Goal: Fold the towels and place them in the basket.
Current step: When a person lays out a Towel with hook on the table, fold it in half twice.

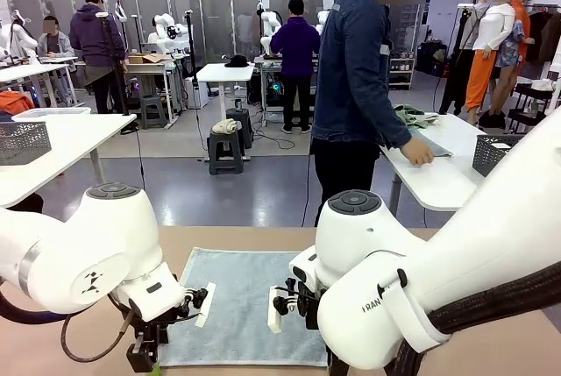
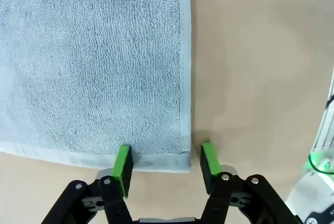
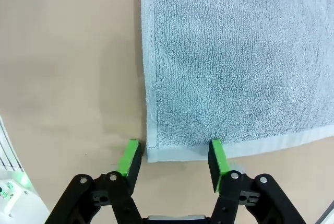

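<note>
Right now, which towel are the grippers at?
The pale blue-grey towel, flat on the tan table: left gripper and right gripper straddle its near corners. The greenish cloth lies crumpled on the far white table.

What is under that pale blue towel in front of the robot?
The tan table shows beside its edges. The towel lies flat with no bulge, but its underside is covered from sight. The left tool and right tool each straddle a near corner.

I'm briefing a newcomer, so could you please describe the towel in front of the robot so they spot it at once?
Find the tan table where the two white arms reach in. The towel lies flat between them. It is pale blue-grey terry, unlike the greenish cloth on the white table beside the person.
</note>
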Available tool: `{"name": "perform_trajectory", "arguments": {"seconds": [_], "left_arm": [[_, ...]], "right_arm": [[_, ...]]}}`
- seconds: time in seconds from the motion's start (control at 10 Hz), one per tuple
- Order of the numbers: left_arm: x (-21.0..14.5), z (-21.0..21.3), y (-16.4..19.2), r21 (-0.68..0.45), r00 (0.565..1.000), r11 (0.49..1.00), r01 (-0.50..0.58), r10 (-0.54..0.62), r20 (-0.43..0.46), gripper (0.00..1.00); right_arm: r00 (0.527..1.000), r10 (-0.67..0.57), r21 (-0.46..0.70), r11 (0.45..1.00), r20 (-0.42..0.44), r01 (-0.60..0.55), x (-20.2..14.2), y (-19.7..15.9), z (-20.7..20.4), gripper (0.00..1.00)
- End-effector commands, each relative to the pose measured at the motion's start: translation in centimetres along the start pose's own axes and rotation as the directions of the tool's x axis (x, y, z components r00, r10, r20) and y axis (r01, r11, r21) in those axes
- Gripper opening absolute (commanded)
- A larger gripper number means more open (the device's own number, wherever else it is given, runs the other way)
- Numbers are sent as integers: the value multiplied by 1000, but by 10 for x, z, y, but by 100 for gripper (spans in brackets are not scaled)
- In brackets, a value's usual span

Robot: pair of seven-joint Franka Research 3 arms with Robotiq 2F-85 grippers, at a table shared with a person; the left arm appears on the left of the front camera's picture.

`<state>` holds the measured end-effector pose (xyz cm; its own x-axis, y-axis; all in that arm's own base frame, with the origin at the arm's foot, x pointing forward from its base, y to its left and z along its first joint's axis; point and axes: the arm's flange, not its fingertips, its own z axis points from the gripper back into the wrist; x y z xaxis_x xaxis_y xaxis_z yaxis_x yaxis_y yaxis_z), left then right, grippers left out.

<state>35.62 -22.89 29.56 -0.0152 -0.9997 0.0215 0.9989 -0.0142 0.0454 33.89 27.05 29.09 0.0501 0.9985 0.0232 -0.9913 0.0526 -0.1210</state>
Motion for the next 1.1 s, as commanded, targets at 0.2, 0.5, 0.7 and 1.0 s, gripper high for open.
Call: {"name": "perform_trajectory", "arguments": {"seconds": [0.2,0.5,0.7,1.0], "left_arm": [[-8,-5,-18,24,999,1000,6,-5,-32,26],[-6,0,-15,32,999,999,10,-9,-31,20],[-7,1,-13,22,999,1000,9,-8,-31,1],[-7,3,-14,13,999,1000,14,-13,-36,0]], "right_arm": [[1000,11,29,1000,8,-11,-8,1,3,32],[1000,11,25,1000,8,-12,-7,-2,5,6],[1000,14,35,999,5,-14,-6,-3,6,0],[999,33,55,998,10,-33,-4,-5,9,0]]}}
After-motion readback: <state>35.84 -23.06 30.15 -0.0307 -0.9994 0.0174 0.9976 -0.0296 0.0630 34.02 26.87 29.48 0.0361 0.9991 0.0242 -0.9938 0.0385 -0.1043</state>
